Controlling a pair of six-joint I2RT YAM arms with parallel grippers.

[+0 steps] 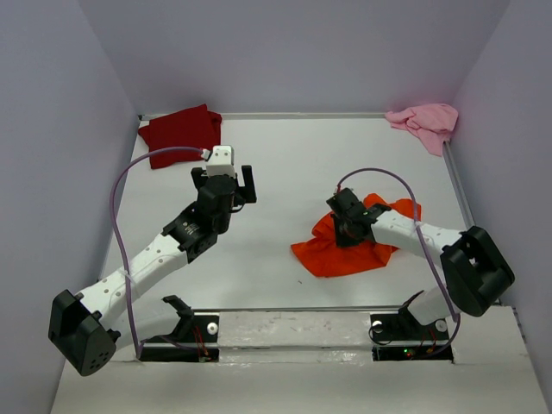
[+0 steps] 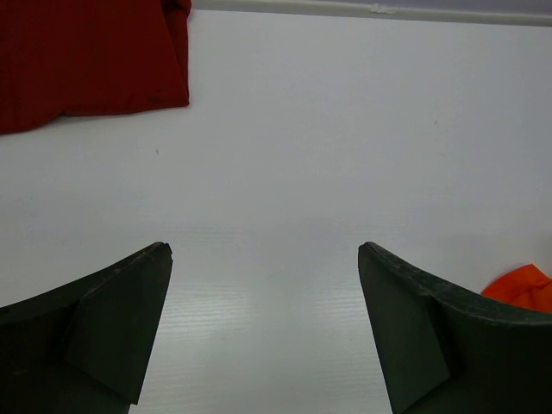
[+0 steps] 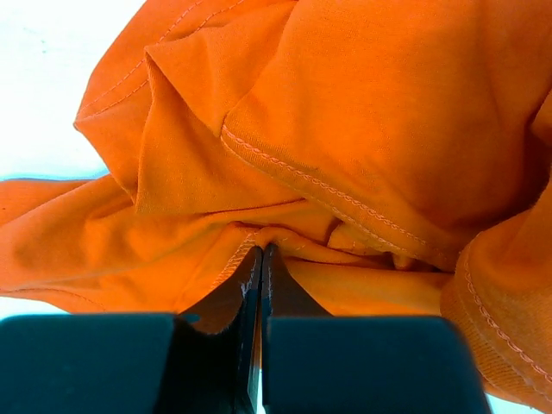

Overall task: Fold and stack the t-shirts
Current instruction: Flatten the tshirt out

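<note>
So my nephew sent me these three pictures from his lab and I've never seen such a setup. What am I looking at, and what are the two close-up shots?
These are two robot arms bolted at the near edge of a white table, each ending in a two-finger pincer. The wide picture comes from a camera above and behind them. The two close-ups come from cameras on the wrists.

Three t-shirts lie on the table: a dark red t-shirt in the far left corner, a pale pink t-shirt in the far right corner, and a crumpled orange t-shirt in the middle right.

The left pincer is wide open over bare table and holds nothing. The right pincer is closed, pinching a fold of the orange t-shirt.
</note>
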